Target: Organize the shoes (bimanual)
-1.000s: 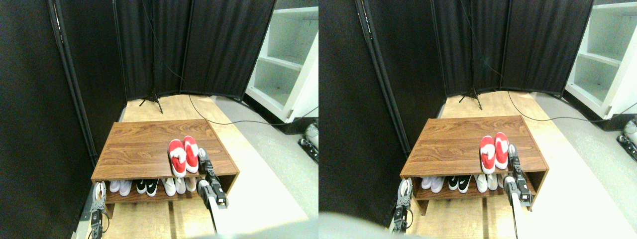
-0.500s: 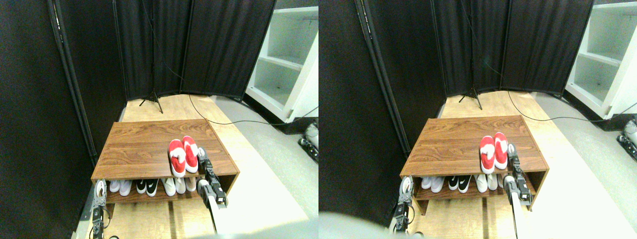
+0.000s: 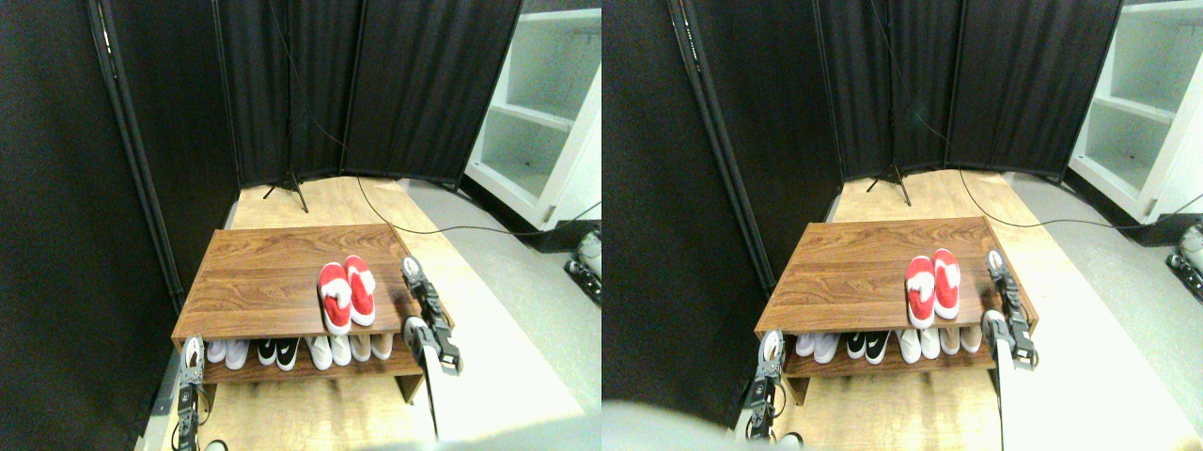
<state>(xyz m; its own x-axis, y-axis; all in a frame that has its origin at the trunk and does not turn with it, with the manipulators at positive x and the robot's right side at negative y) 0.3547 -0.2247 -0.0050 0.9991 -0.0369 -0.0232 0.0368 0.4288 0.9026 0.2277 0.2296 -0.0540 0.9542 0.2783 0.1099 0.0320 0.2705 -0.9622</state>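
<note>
Left gripper (image 3: 191, 355): hung low at the front left corner of the bench, beside the lower shelf; whether its jaws were apart or together could not be told.
Right gripper (image 3: 411, 270): reached up over the bench's right edge, apart from the red shoes; its jaw state could not be told either.
Row of shoes (image 3: 299, 349): white, black-and-white and beige pairs stood side by side on the lower shelf, toes forward.
Red shoes (image 3: 345, 294): the pair sat together, touching, on the right front part of the top board, near its front edge.
Bench (image 3: 263, 277): brown wood, on a pale wooden floor.
Cable (image 3: 442, 229): ran across the floor behind the bench.
Screen (image 3: 376, 85): black panels stood behind.
Cabinet (image 3: 540, 113): white shelves at far right.
</note>
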